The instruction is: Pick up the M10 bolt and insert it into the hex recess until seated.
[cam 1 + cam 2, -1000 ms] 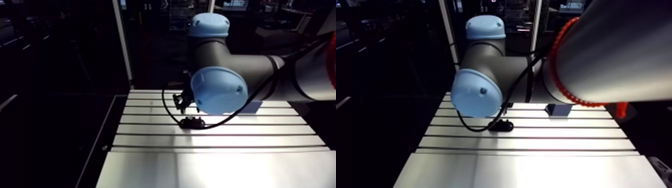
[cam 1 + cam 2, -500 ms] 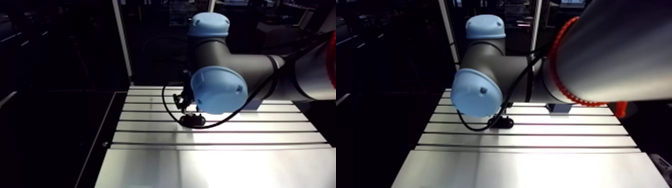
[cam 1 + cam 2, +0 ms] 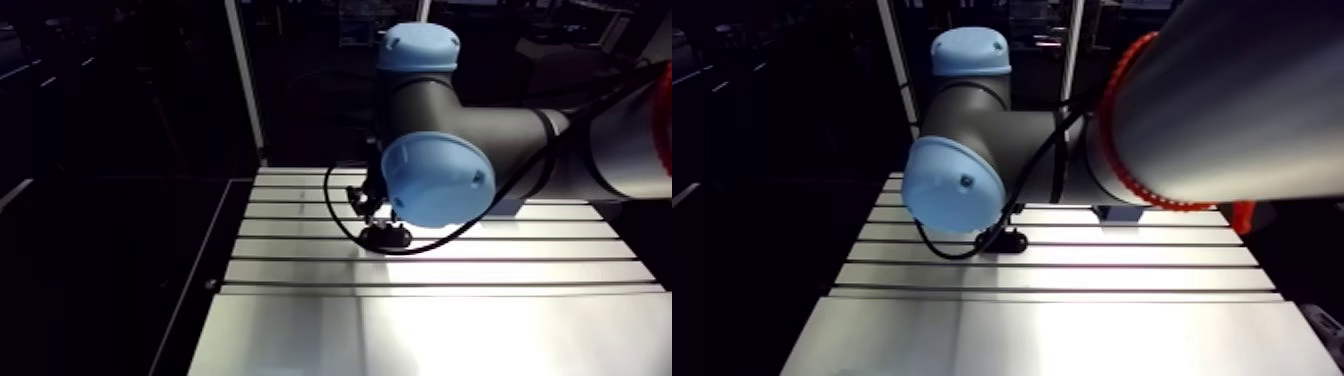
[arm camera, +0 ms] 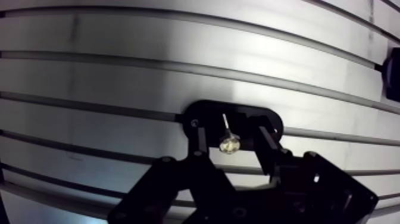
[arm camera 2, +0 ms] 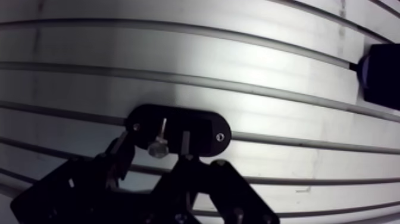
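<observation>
Since the earlier frames the whole arm view has crept a little, the slots of the surface [image 4: 178, 47] drawn slightly higher. That is the camera riding on the arm, not the parts moving. The black oval fixture [image 5: 199, 128] keeps its place across the same slot. The end effector [image 4: 228, 124] has eased slightly closer to it and now hangs right over it.

In the wrist view the fixture lies flat on the surface with a small screw head at each rounded end. The M10 bolt [image 4: 228, 143] shows bright against the fixture's black top, about midway along it. Its hex head is nearer the end effector, and a thin bright shank runs from the head away from it. Whether the head sits down in the hex recess cannot be told, since the recess is lost in the black.

The two fingers [image 4: 200, 143] reach over the near edge of the fixture, one on each side of the bolt. They stand spread apart, with a dark gap between each finger and the bolt head. As far as the dark parts let one see, they hold nothing and the bolt is not pinched.

A dark blue block [image 5: 381, 74] sits on the surface well apart from the fixture, beyond it and off to one side.
</observation>
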`<state>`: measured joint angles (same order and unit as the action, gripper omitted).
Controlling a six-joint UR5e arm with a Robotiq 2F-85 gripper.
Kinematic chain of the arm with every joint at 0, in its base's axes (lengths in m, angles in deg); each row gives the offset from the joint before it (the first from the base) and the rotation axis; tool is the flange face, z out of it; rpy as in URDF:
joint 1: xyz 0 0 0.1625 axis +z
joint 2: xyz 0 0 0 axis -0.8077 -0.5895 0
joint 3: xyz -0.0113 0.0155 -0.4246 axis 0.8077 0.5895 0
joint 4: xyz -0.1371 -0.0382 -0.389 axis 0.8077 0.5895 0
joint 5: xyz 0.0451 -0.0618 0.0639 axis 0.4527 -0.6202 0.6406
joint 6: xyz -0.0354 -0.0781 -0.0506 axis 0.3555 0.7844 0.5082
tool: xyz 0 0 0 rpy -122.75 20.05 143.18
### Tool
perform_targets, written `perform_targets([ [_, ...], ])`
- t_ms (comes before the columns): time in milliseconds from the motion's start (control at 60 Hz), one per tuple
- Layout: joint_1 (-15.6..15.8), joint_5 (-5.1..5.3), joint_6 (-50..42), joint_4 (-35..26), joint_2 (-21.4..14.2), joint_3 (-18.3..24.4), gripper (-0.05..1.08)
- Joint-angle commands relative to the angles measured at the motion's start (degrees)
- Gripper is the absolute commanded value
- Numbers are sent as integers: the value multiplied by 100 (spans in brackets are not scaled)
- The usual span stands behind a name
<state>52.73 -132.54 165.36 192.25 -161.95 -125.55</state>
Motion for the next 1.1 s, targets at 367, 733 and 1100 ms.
perform_targets([
  [367,-9,-9,2,8,-11,-17,50],
  [733,0,-9,2,0,-21,-44,50],
  [1100,0,-9,2,8,-30,-79,50],
])
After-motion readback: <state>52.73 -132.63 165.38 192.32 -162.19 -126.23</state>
